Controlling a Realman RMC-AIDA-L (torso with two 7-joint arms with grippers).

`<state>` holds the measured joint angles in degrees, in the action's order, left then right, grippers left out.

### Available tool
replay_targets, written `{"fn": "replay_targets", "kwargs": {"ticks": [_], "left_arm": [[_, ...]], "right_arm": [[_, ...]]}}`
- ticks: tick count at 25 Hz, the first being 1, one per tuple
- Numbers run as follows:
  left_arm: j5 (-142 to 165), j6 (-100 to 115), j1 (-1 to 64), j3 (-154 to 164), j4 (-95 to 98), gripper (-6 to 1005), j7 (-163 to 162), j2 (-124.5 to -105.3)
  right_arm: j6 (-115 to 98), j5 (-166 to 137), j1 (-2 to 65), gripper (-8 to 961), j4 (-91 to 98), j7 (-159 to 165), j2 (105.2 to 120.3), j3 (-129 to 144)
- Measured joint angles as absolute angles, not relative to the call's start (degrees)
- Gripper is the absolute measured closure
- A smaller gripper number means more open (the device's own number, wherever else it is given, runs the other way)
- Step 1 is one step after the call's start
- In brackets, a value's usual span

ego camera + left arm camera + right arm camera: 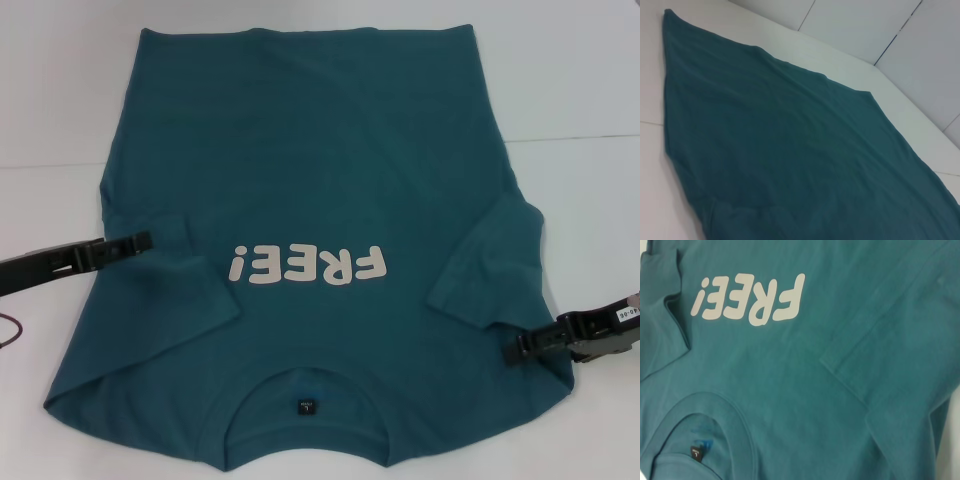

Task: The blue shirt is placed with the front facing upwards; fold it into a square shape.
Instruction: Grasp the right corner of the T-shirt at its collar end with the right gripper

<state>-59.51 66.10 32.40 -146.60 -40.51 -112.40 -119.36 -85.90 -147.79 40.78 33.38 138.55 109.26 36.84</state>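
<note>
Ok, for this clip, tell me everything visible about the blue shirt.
The blue shirt is a dark teal short-sleeved T-shirt, cotton-like, lying flat and front up on the white table. Its collar, with a small dark neck label, is nearest the robot, the hem farthest. Cream "FREE!" lettering crosses the chest. Both sleeves are already folded inward over the body, with light wrinkles. The left hand is at its left sleeve edge, the right hand at its right edge near the shoulder.
</note>
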Motion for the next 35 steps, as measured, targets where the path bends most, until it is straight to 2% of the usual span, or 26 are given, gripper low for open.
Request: {"fn": "replay_targets", "kwargs": {"ticks": [24, 35], "left_arm": [[-59.2, 65.0, 33.7, -146.6, -39.0, 124, -112.2, -119.07], [-59.2, 64.8, 33.7, -146.6, -39.0, 124, -112.2, -119.0]], "right_arm": [[-87.4, -147.7, 41.6, 42, 36.3, 139.7, 109.12, 36.5], [-87.2, -147.6, 42.7, 41, 36.4, 139.7, 110.4, 36.7]]}}
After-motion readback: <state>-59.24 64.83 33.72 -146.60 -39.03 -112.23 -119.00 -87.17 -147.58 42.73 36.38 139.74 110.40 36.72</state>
